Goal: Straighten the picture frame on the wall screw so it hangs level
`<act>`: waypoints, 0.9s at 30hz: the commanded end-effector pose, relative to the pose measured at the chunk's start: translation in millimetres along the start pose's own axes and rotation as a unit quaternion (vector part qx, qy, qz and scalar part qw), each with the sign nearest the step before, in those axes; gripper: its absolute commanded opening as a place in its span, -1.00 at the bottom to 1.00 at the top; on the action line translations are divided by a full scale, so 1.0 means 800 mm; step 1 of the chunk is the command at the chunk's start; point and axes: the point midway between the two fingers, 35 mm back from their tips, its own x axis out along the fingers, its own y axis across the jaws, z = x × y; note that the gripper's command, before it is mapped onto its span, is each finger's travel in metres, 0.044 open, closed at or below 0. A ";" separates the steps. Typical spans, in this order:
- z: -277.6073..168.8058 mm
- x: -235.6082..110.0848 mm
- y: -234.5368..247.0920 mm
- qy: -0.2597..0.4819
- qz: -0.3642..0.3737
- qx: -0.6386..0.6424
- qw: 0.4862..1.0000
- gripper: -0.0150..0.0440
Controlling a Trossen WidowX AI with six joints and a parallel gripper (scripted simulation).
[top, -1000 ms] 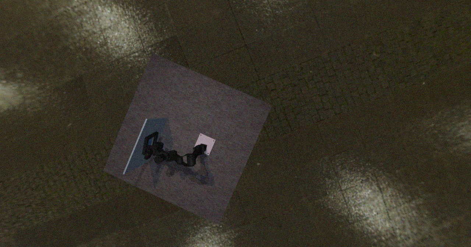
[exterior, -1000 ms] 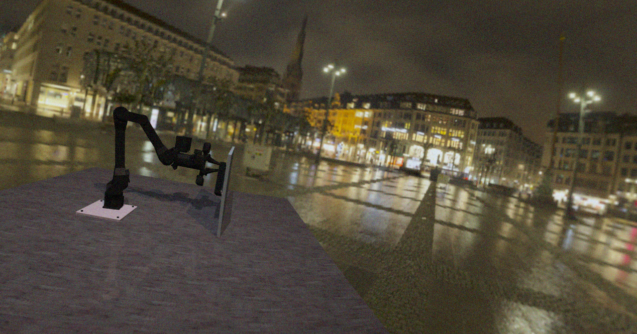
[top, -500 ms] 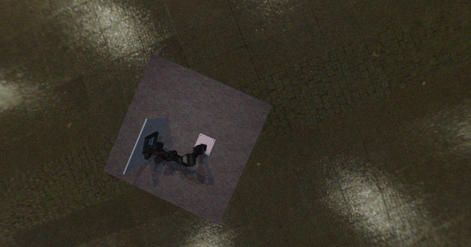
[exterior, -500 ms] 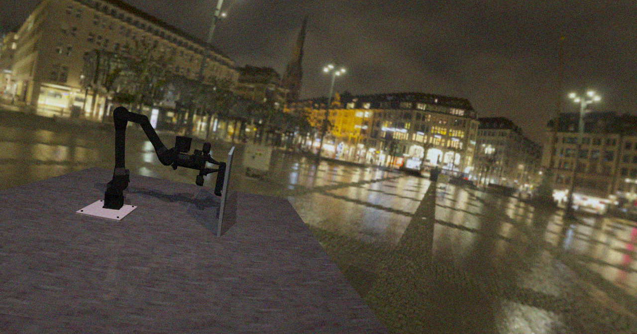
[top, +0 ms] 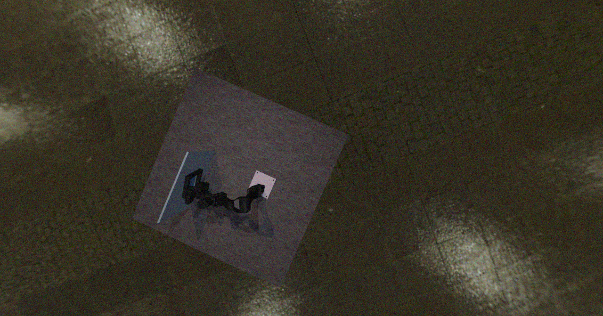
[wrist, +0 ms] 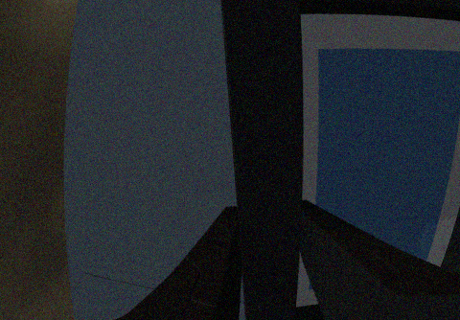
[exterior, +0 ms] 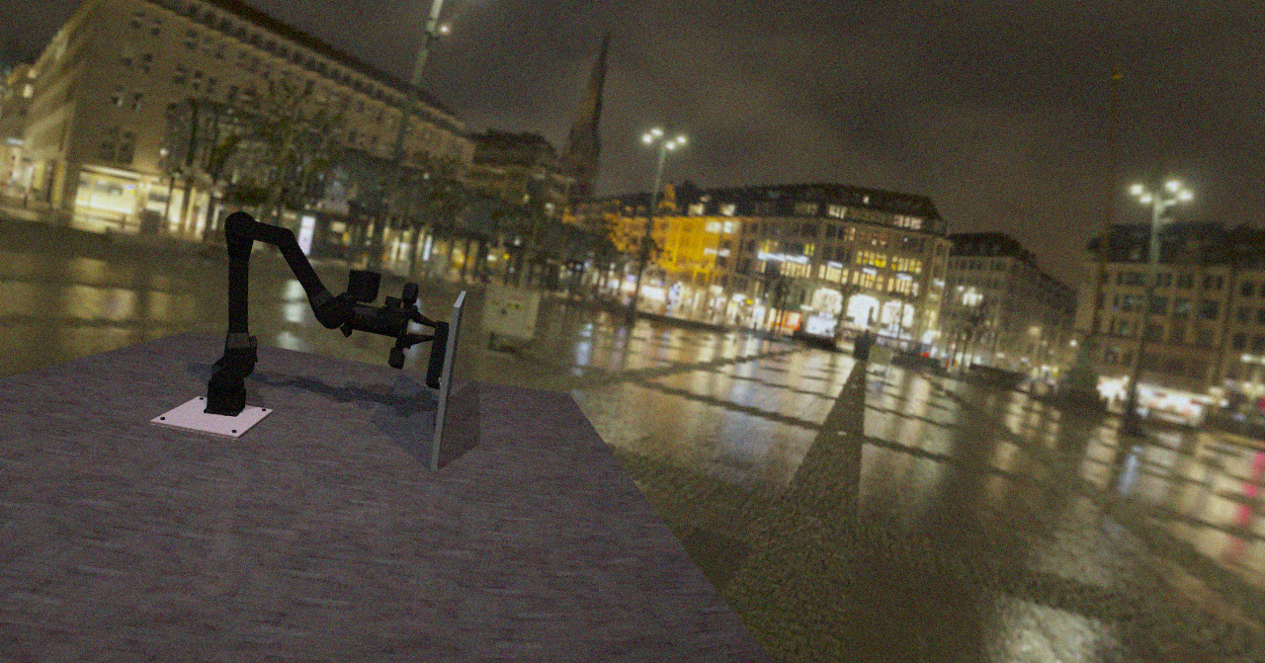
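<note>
Right, status below:
Gripper (wrist: 268, 276): clamped on the picture frame's dark left rail; fingers sit either side of that rail in the wrist view.
Picture frame (wrist: 263, 78): black border, pale mat, blue centre; against the grey wall panel (exterior: 453, 375), up off the mat; edges lean a little in the wrist view.
Arm (exterior: 292, 261): reaches from its white base plate (exterior: 190, 417) to the panel; forearm sloping down to the wrist.
Screw: hidden behind the frame.
Panel: upright on the purple mat (top: 253, 116), far left of the base.
</note>
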 end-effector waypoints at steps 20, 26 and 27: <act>0.002 0.000 -0.003 -0.002 0.006 0.005 1.000 -0.49; 0.002 0.000 -0.005 -0.002 0.006 0.005 1.000 -0.49; 0.002 0.000 -0.005 -0.002 0.006 0.005 1.000 -0.49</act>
